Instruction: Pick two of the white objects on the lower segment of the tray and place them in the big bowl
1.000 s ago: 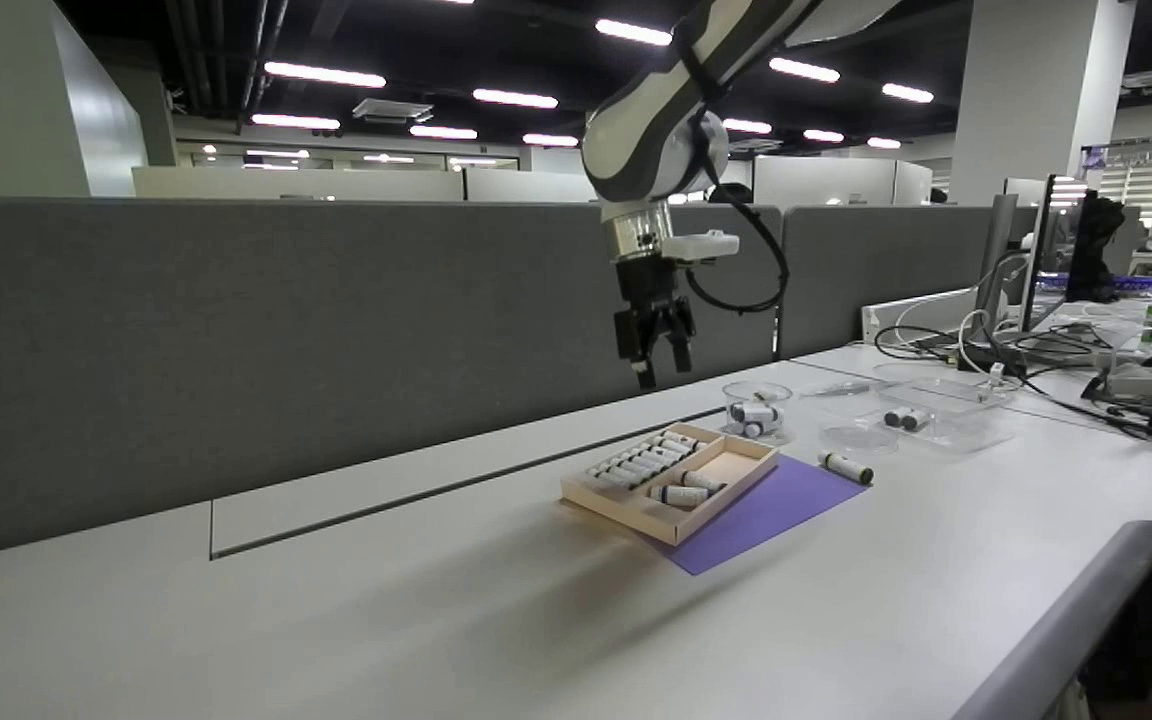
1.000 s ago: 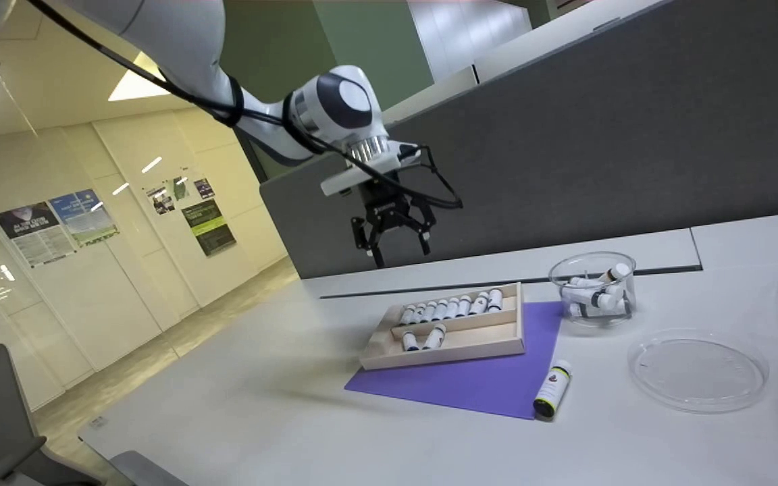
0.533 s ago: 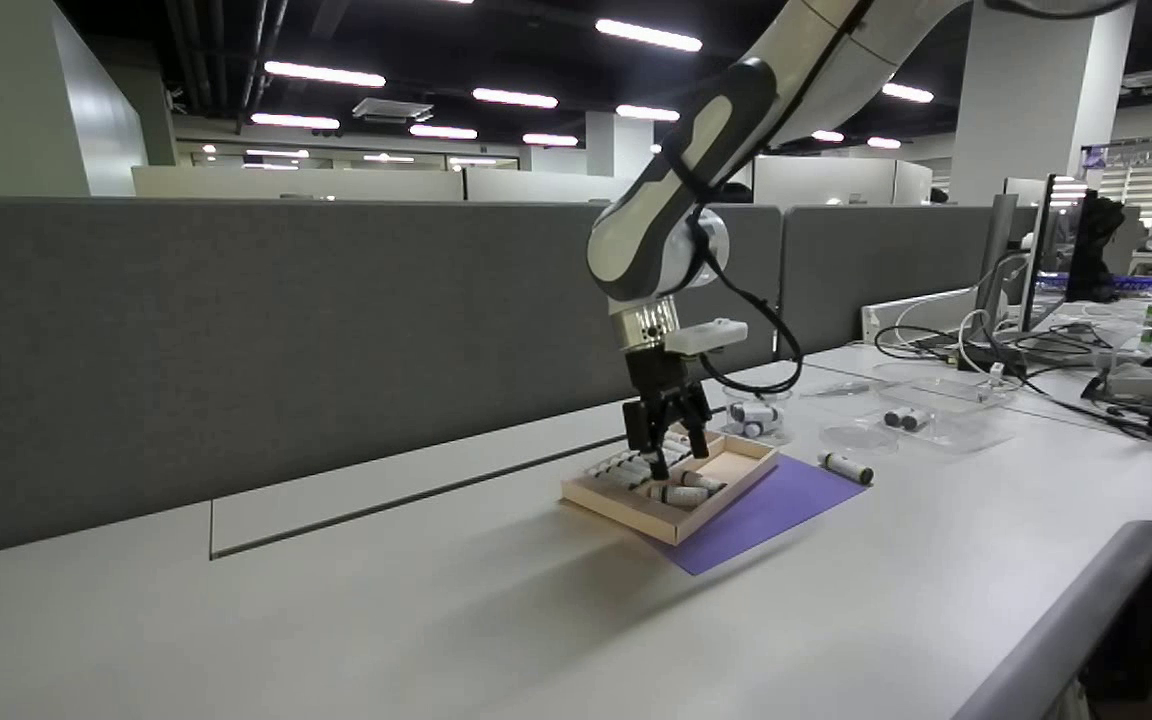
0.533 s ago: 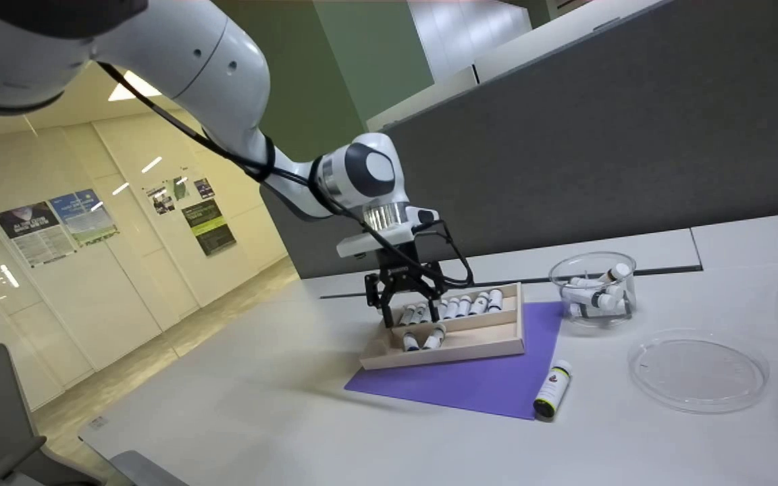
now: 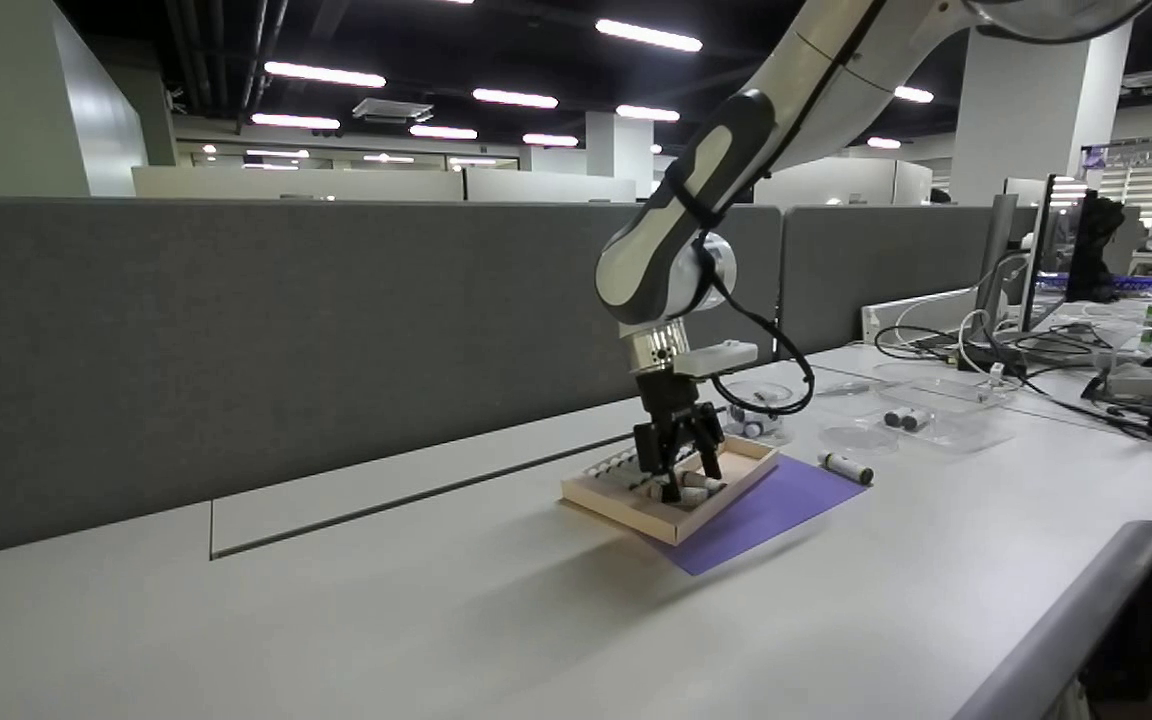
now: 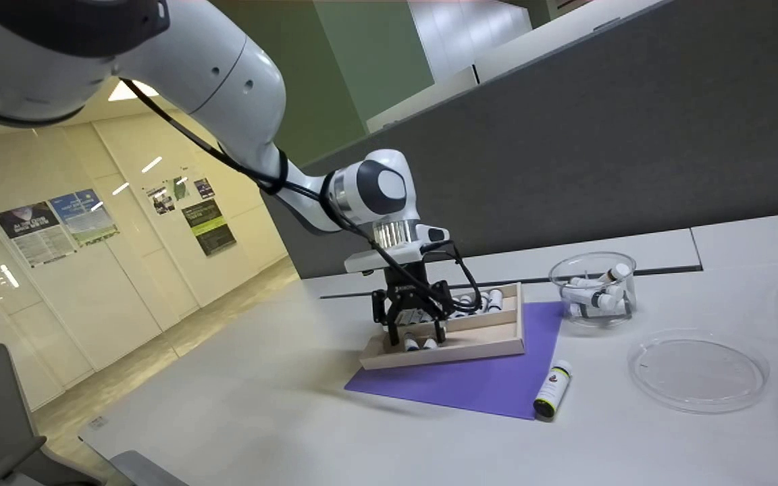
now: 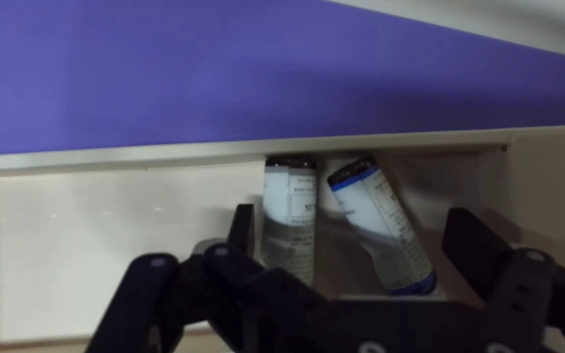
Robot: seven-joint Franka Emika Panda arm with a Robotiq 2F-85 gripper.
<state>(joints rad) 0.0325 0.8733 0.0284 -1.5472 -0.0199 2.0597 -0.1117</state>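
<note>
Straddling two vials in the tray, the gripper has its jaws wide apart, gripping neither. In the wrist view, one's dark end points to 12 o'clock, the other's to 11.

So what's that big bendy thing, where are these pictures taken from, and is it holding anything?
That's a robot arm, and its gripper works like a hand. The wide pictures come from two cameras standing away from it; the close-up comes from a camera on its wrist. On the desk, a wooden tray overlaps a purple sheet and holds little white bottles. Nearby are a clear pot with more bottles, a shallow clear dish and a loose bottle. Nothing is held: the gripper is open, and in the close-up two of the tray's bottles show between its spread fingers.
</note>
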